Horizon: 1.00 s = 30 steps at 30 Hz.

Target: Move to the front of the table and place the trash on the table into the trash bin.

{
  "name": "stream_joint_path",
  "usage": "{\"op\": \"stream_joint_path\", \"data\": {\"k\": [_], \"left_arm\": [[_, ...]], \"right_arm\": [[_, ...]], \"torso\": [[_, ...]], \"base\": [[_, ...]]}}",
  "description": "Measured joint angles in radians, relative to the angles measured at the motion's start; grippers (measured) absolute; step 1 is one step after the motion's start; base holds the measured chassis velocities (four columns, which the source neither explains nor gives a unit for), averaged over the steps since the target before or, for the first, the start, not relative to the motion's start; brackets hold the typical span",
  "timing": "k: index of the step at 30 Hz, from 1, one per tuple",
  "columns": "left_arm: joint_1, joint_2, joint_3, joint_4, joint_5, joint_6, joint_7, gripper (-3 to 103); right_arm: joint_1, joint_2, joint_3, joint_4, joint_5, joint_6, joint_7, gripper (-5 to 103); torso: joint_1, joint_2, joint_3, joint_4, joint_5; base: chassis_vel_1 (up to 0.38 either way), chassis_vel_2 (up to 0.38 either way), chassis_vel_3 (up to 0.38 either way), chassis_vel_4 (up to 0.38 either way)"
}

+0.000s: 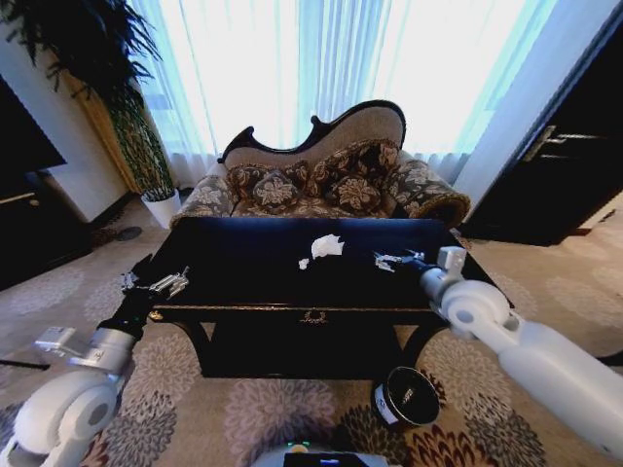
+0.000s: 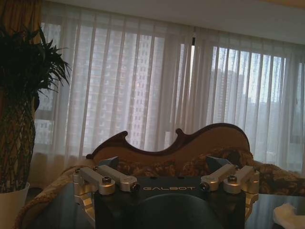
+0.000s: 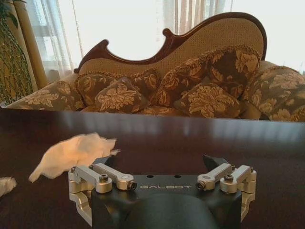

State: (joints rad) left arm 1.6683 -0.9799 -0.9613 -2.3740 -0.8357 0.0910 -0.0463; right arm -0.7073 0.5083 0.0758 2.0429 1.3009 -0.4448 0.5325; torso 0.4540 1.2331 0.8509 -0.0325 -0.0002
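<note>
Here, two white trash bits (image 1: pixel 325 246) on table (image 1: pixel 243 263); one trash bin (image 1: pixel 406 397).

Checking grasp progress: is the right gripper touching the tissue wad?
Apart. Head view shows bare tabletop between the right gripper and the tissue wad.

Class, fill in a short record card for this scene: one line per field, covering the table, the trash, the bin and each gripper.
Table: dark glossy table, directly ahead, sofa behind it.
Trash: white tissue wad near the tabletop's middle; small white scrap beside it.
Bin: black trash bin on the carpet, in front of the table.
Left gripper: open, at the table's left end.
Right gripper: open, over the tabletop.
</note>
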Motion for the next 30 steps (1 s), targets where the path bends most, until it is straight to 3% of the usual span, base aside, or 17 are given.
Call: {"op": "stream_joint_path", "data": {"k": [1,3,8,13,30], "left_arm": [[0.000,0.000,0.000,0.000,0.000,0.000,0.000,100],[0.000,0.000,0.000,0.000,0.000,0.000,0.000,100],[0.000,0.000,0.000,0.000,0.000,0.000,0.000,100],[0.000,0.000,0.000,0.000,0.000,0.000,0.000,100],[0.000,0.000,0.000,0.000,0.000,0.000,0.000,100]], "right_arm": [[0.092,0.006,-0.077,-0.030,0.015,-0.007,0.013,100],[0.128,0.011,-0.113,-0.044,0.020,-0.011,0.020,100],[0.312,0.067,-0.324,-0.107,0.041,-0.029,0.051,100],[0.431,0.136,-0.434,-0.146,0.074,-0.030,0.103,100],[0.585,0.307,-0.634,-0.257,0.084,-0.040,0.176,100]], "torso": [[0.000,0.000,0.000,0.0001,-0.0002],[0.000,0.000,0.000,0.0001,-0.0004],[0.000,0.000,0.000,0.0000,0.0001],[0.000,0.000,0.000,0.0002,-0.0003],[0.000,0.000,0.000,0.0001,-0.0002]], "base": [[0.000,0.000,0.000,0.000],[0.000,0.000,0.000,0.000],[0.000,0.000,0.000,0.000],[0.000,0.000,0.000,0.000],[0.000,0.000,0.000,0.000]]}}
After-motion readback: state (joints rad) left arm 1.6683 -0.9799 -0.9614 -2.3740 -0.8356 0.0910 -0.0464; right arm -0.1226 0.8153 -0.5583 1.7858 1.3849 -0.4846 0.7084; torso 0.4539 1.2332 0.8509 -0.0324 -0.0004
